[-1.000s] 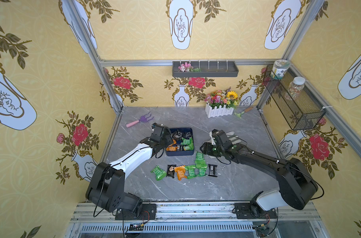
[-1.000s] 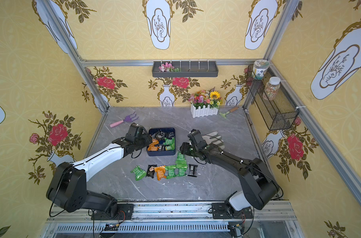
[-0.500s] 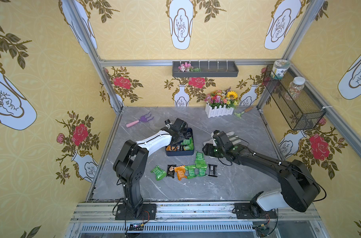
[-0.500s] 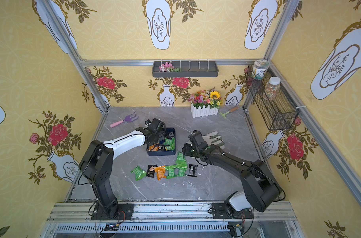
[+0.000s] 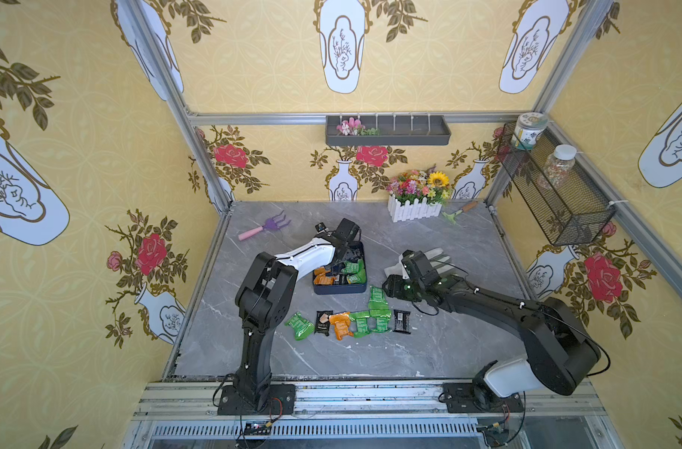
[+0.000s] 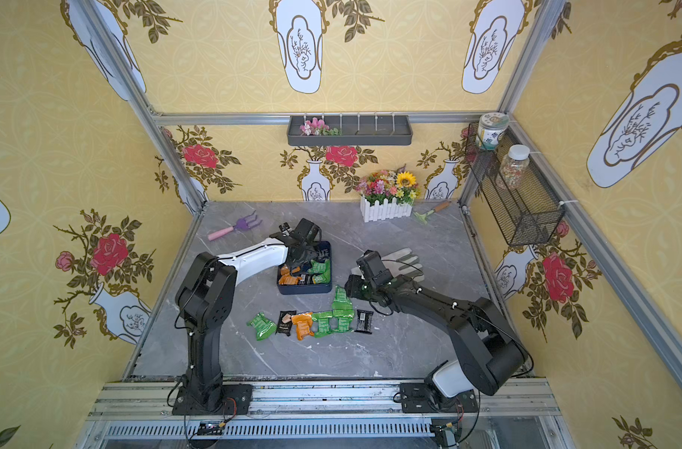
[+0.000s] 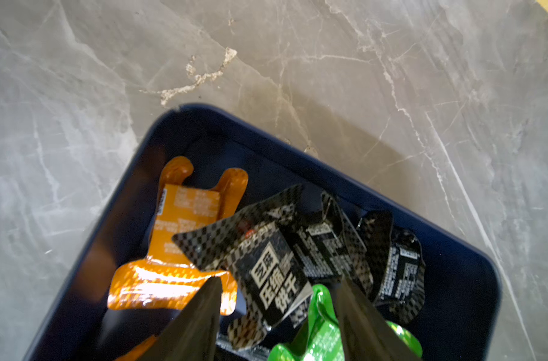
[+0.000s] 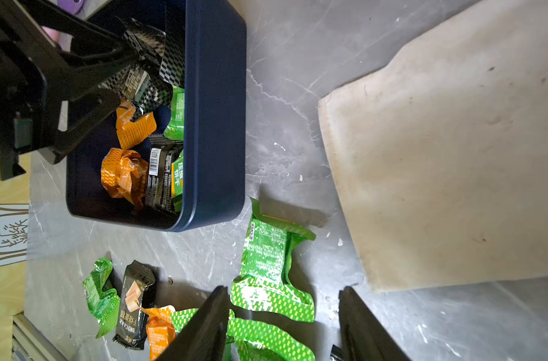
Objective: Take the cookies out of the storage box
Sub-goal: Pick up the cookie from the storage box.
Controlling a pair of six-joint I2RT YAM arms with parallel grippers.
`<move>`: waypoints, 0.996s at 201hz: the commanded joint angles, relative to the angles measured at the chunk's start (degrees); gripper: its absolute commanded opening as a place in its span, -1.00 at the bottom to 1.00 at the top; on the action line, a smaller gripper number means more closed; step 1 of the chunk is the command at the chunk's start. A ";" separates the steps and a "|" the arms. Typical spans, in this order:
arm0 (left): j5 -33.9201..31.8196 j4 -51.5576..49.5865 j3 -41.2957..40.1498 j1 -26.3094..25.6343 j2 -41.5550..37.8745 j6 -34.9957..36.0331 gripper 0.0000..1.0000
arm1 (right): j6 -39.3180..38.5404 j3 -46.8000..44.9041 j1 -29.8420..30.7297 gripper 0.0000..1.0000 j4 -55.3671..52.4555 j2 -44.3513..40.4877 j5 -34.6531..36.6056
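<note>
The navy storage box (image 5: 339, 289) (image 6: 304, 289) sits mid-table with several cookies inside: orange packets (image 7: 179, 218), black ones (image 7: 266, 265) and green ones (image 7: 322, 337). My left gripper (image 7: 279, 300) (image 5: 341, 258) is lowered into the box, open, its fingers astride the black and green packets without pinching them. More cookies (image 5: 351, 322) (image 6: 316, 322) lie in a row on the table in front of the box. My right gripper (image 8: 283, 312) (image 5: 390, 285) hangs open just above a green packet (image 8: 266, 256) beside the box's right wall (image 8: 216, 125).
A beige work glove (image 5: 429, 256) (image 8: 454, 156) lies right of the box, behind my right gripper. At the back are a purple toy rake (image 5: 265, 227), a white flower planter (image 5: 415, 202) and a small green trowel (image 5: 458, 212). A wire basket (image 5: 553, 194) hangs on the right wall.
My left arm has raised its elbow and carried its gripper from the box's left edge to over the box's inside, jaws spreading slightly. The right gripper has barely shifted.
</note>
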 commanded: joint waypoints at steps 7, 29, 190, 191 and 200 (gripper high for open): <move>-0.03 -0.20 0.91 0.91 1.69 -0.14 0.27 | 0.33 -0.03 0.10 0.20 2.56 -0.09 -0.25; 0.23 -0.19 1.28 1.27 2.69 -0.11 0.26 | 0.22 0.23 0.05 0.19 2.17 -0.26 -0.21; -0.08 -0.43 0.43 1.36 0.96 0.03 -0.17 | -0.22 1.04 0.11 0.18 0.34 -1.23 0.93; -0.22 -0.40 0.36 1.36 0.83 0.03 -0.17 | -0.20 1.04 0.12 0.18 0.33 -1.23 0.93; -0.25 -0.42 -0.10 1.22 -0.24 0.03 -0.20 | -0.30 1.08 0.12 0.18 0.24 -1.38 1.02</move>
